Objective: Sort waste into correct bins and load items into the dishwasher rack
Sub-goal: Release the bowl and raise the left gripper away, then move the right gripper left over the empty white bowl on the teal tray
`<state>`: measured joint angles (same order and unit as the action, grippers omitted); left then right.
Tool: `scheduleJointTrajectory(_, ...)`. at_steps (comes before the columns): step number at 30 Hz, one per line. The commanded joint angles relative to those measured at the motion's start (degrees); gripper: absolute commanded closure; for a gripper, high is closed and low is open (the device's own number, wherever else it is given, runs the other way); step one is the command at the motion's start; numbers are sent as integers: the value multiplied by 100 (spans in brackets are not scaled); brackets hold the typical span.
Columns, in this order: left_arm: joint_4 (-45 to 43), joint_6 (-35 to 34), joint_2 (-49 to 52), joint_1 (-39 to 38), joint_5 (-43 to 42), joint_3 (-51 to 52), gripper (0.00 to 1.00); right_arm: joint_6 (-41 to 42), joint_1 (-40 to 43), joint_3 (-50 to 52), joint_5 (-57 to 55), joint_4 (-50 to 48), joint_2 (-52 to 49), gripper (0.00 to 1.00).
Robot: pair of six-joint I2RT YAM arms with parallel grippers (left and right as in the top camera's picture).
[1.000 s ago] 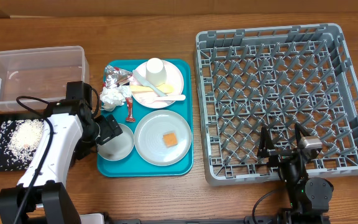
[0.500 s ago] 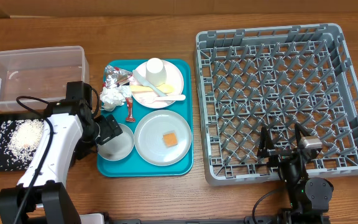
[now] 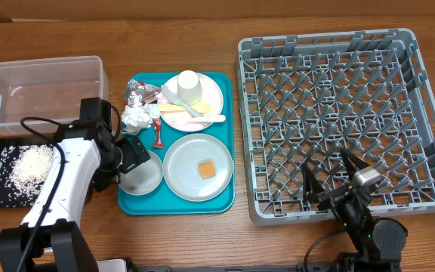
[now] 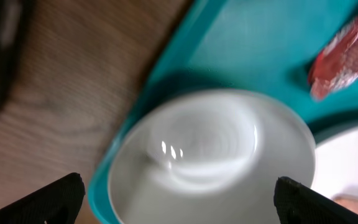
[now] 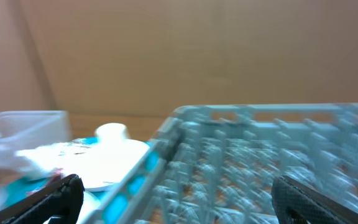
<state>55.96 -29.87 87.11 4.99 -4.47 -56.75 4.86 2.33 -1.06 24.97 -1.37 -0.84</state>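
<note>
Wooden table (image 3: 202, 238): small white bowl (image 4: 210, 149), front-left corner of teal tray (image 3: 138, 205), lies directly beneath the wide-spread, empty left gripper (image 4: 180, 200).

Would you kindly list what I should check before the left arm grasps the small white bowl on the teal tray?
1. Left gripper fingers open: ok.
2. Small white bowl empty: ok.
3. Bowl lined up between the fingers: ok, roughly, in the left wrist view.
4. Small red sachet clear of the bowl: ok.
5. Large grey plastic dishwasher rack has free pegs: ok, nothing loaded.
6. Right gripper clear of the rack: not ok, it hangs open above the near edge.
</note>
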Motion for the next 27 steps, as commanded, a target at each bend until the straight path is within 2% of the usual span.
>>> scheduleJointTrajectory(1, 0, 127, -90, 31, -719, 28, 0, -17, 31, 61, 1121, -262, 68, 0)
scheduleJointTrajectory(4, 94, 166, -101, 33, -804, -39, 0, 13, 31, 61, 1484, -780, 68, 0)
scheduleJointTrajectory(7, 299, 452, -166, 33, -870, -275, 0, 654, 31, 59, 1521, -1462, 68, 0)
scheduleJointTrajectory(10, 566, 697, -361, 33, -868, -695, 0, 898, 31, 57, 1521, -1790, 68, 0)
scheduleJointTrajectory(13, 866, 780, -686, 33, -601, -1228, 0, 894, 31, 24, 1521, -1788, 68, 0)
scheduleJointTrajectory(18, 1521, 275, -1193, 59, 761, -2426, 0, 892, 31, -372, 1519, -1790, 68, 0)
scheduleJointTrajectory(23, 1792, 190, -1436, 446, 920, -3407, 0, 992, 31, -1097, 1528, -1779, -177, 0)
scheduleJointTrajectory(27, 1893, 107, -1451, 1130, 925, -3856, 0, 1040, 31, -1862, 1991, -1781, -894, 0)
